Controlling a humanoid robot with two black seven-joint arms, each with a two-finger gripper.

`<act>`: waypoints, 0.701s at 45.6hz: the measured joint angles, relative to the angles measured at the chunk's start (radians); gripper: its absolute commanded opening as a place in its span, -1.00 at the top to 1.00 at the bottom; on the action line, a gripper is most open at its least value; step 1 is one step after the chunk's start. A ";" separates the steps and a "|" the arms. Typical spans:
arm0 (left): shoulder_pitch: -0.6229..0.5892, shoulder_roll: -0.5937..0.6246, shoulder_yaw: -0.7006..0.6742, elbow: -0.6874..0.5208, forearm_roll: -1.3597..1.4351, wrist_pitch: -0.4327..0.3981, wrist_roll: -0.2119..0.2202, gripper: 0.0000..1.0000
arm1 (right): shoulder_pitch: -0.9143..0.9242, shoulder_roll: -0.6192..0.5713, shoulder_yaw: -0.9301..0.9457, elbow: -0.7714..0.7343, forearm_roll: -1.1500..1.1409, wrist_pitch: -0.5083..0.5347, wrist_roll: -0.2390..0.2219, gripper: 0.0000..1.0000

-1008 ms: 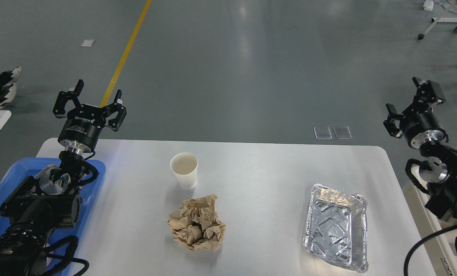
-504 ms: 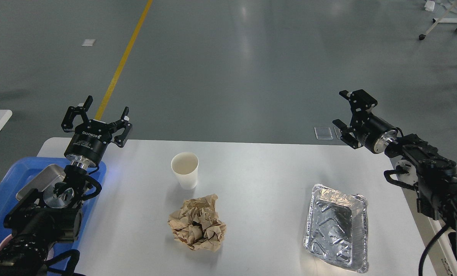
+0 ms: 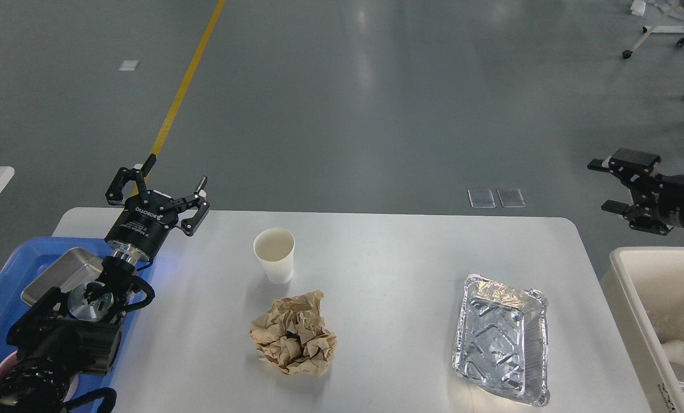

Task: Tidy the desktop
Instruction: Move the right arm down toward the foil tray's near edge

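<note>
desktop (image 3: 387, 275) being tidied, partly done | paper cup (image 3: 273, 255), crumpled paper (image 3: 293, 332), foil tray (image 3: 501, 338) still lying mid-table | left gripper (image 3: 161, 186) at far-left corner, right gripper (image 3: 605, 186) off far-right corner, both spread, empty

The robot's left arm (image 3: 61, 338) is black and chunky, with round shiny silver metal rings at its joints and thin black cables looping beside it. Its left gripper (image 3: 164, 183) has a fat round black body with small white letters on the side, and two black fingers built from little jointed bars with pale tips. The right gripper (image 3: 605, 183) is black too, with flat fingers, and there may be a silver ring behind it at the picture's edge.
</note>
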 measured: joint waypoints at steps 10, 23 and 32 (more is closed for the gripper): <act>0.000 0.003 0.022 0.000 0.000 0.002 0.000 -0.95 | 0.046 -0.012 0.001 0.299 -0.044 -0.058 0.001 -1.00; 0.004 0.020 0.024 -0.001 0.002 0.002 0.000 -0.95 | 0.078 -0.253 0.002 0.845 -0.390 -0.377 -0.023 -1.00; 0.000 0.022 0.075 -0.001 0.002 -0.001 0.000 -0.95 | 0.082 -0.535 0.014 1.009 -0.578 -0.413 -0.022 -1.00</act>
